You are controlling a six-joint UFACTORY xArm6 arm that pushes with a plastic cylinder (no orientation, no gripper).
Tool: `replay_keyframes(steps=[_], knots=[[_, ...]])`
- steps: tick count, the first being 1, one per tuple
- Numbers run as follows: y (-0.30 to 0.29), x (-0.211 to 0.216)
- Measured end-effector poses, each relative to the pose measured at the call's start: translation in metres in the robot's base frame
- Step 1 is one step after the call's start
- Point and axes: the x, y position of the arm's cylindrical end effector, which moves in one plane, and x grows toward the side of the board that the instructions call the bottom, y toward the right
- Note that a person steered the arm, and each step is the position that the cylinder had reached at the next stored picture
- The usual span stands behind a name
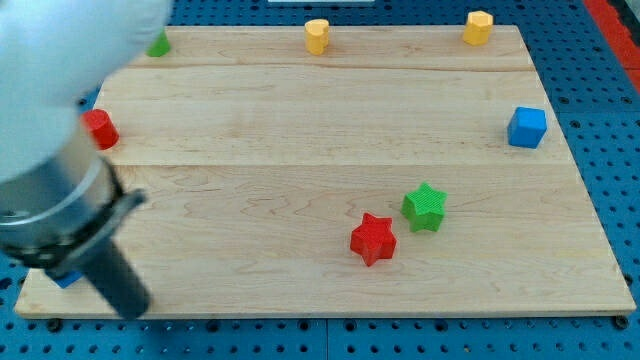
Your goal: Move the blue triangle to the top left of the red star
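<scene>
The red star (373, 239) lies on the wooden board (300, 120) in the lower middle, with a green star (424, 207) close to its upper right. A small bit of a blue block (68, 279) shows at the board's bottom left corner, mostly hidden behind my arm; its shape cannot be made out. My arm fills the view's left, large and blurred. The dark rod ends at my tip (131, 309) near the board's bottom edge, just right of that blue block and far left of the red star.
A blue cube (527, 127) sits at the right edge. Two yellow blocks (317, 36) (478, 27) stand along the top edge. A green block (158, 44), half hidden by my arm, is at the top left. A red block (100, 129) is at the left edge.
</scene>
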Motion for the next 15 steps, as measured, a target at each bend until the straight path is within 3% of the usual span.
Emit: replay_keyframes(steps=[2,3,9,11,15], knots=[[-0.078,-0.009],[-0.080,-0.034],[0.081,-0.088],[0.088,-0.127],[0.131,-0.120]])
